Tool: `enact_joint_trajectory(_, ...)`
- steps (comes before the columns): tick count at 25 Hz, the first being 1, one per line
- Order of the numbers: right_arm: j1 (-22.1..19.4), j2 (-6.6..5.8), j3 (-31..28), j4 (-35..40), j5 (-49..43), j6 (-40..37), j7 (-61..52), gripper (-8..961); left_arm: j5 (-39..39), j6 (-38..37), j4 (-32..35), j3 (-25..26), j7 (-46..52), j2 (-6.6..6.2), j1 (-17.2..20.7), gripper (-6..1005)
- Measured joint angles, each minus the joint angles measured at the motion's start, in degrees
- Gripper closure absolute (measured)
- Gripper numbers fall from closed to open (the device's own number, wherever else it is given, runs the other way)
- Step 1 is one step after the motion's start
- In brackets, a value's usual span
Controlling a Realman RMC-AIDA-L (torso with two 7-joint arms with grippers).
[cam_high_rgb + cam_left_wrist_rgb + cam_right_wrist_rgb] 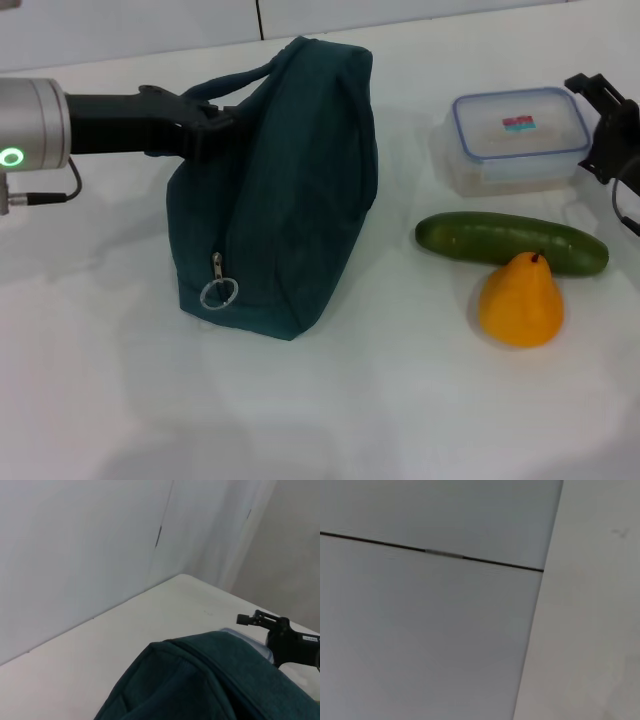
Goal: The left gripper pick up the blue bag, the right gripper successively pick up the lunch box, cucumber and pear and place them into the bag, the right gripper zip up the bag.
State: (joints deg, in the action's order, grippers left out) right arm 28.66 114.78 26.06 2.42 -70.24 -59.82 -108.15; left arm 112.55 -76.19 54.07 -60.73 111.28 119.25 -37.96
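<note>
Dark teal-blue bag (285,190) upright on the white table (100,400), left of centre in the head view, zipper open, the metal ring pull (219,293) at its near end hanging low against the fabric. Left gripper (215,122) reaching in level from the left, at the top of the bag by a loop handle (232,84), fingertips at the fabric; whether closed on it or merely touching, cannot tell. Green light glowing on the silver cuff (30,125) of that arm.

Lunch box (520,138) at the far right of the table, clear, blue-rimmed lid on, a small label on top. Cucumber (512,243) lying crosswise just in front of the lunch box, apart from it. Pear (521,300) upright just in front of the cucumber, stem up, overlapping the cucumber's near edge in view; touching or not, unclear.

Right gripper (603,120) at the right edge, just beside the lunch box's right end, partly cut off; open. Same gripper visible beyond the bag's top in the left wrist view, next to a sliver of the lunch box's lid. Right wrist view: only wall panels and table surface.
</note>
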Motion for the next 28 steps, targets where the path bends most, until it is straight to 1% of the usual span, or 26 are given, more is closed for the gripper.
enact_joint_trajectory(5, 0.23, 0.4, 0.09, 0.53, 0.03, -0.35, -0.28, 84, 0.05, -0.05, -0.09, 0.0, -0.01, 0.03, -0.17, 948)
enact_joint_trajectory(10, 0.2, 0.45, 0.12, 0.57, 0.29, -1.42, -0.3, 85, 0.05, -0.08, -0.16, 0.01, -0.01, 0.1, -0.13, 948)
enact_joint_trajectory(22, -0.26, 0.85, -0.79, -0.08, 0.67, -1.22, -0.34, 176, -0.53, -0.09, -1.41, -0.95, -1.06, 0.28, -0.04, 948)
enact_joint_trajectory(28, -0.43, 0.99, -0.84, -0.12, 0.95, -1.56, -0.24, 432, -0.57, -0.05, -1.58, -1.03, -1.22, 0.24, -0.1, 948)
